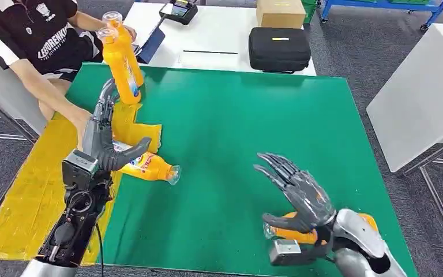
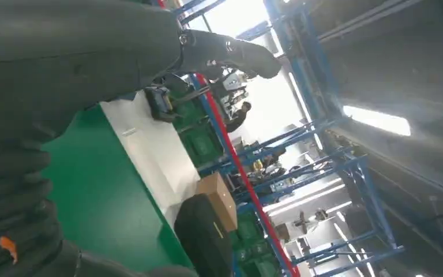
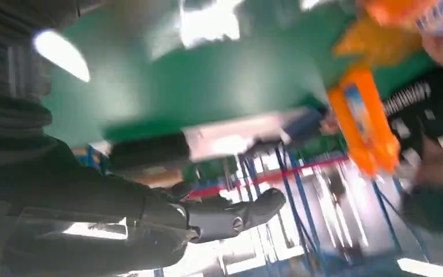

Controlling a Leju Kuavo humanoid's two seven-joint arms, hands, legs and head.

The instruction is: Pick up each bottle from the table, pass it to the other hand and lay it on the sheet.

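Left hand over a lying bottle, right hand spread above another

The left hand (image 1: 105,135) hung, fingers apart and gripping nothing, over the bottle (image 1: 147,166) lying half on the yellow sheet (image 1: 32,190), half on the green mat (image 1: 248,133); whether it touched the bottle could not be told. The right hand (image 1: 297,193) was open too, back of the hand showing from above, above a second bottle (image 1: 300,234) lying at the near edge of the mat. To do well, the right hand would probably need to come down and close round that bottle's middle, lifting level before the pass. Two upright bottles (image 1: 121,57) stood at the far end of the sheet, and a person's arm (image 1: 52,95) reached in beside the left hand, crowding it. A black case (image 1: 279,49) and cardboard box (image 1: 280,12) sat close together on the white table (image 1: 219,40)
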